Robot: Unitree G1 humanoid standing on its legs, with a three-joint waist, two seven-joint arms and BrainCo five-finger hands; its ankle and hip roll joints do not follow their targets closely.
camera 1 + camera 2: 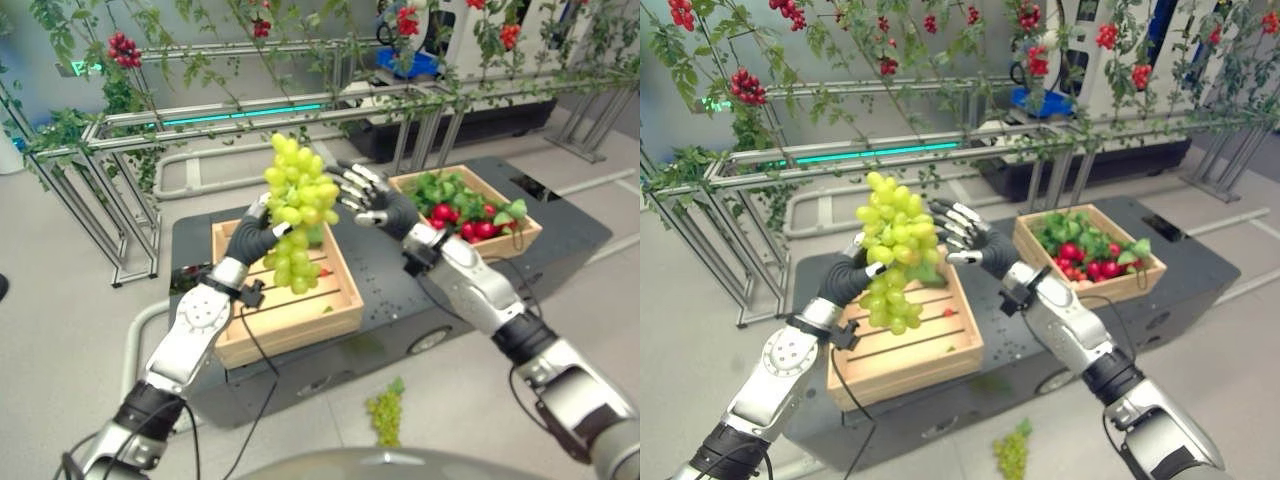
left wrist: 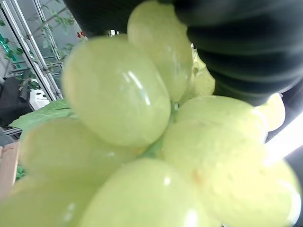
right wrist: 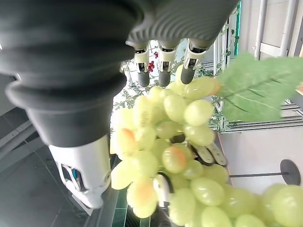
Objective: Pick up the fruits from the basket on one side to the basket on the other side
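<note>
You see the large bunch of pale green grapes (image 1: 296, 212) held up in the air above the light wooden slatted crate (image 1: 290, 300) that stands on the left part of the dark grey surface (image 1: 400, 290). The left hand (image 1: 252, 238) grips the bunch from its left side, with its fingers (image 1: 262, 208) curled against the grapes about mid-height; in the left wrist view the grapes (image 2: 142, 142) press right up against the dark ribbed cover. The right hand (image 1: 368, 200) is raised on the opposite side of the bunch, fingers (image 3: 161, 71) spread and only loosely bent, their dark tips at the upper right edge of the grapes; you cannot tell from these views whether the tips actually touch the fruit. The bunch thus hangs between the two hands, carried by the left. To the right on the same surface stands a second wooden crate (image 1: 520, 240) holding red fruits (image 1: 470, 222) and green leaves (image 1: 440, 190). A smaller bunch of green grapes (image 1: 385, 412) lies on the pale floor (image 1: 60, 330) in front of the surface.
</note>
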